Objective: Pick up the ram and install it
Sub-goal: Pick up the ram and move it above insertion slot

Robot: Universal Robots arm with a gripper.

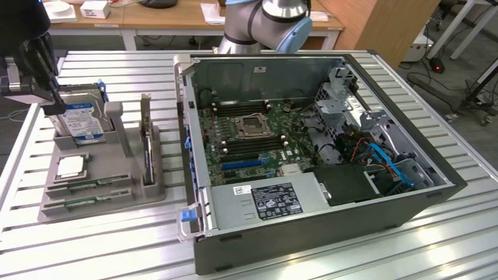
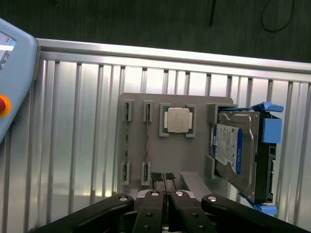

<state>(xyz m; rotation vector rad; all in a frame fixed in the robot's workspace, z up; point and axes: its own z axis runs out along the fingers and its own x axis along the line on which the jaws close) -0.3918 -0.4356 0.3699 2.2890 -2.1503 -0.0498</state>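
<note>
Hovering over grey tray (image 2: 197,155): gripper (image 2: 163,177), fingers closed together, holding nothing | ram (image 2: 146,141) lying in tray slot near the fingertips; second alike stick (image 2: 127,141) in next slot | processor chip (image 2: 177,120) beside them; hard drive (image 2: 228,148) standing at tray edge; open computer case (image 1: 311,236) beside the tray, on the exterior view's right

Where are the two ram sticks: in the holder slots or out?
In. Both ram sticks stand on edge in slots of the grey holder; the shut tool holds nothing.
</note>
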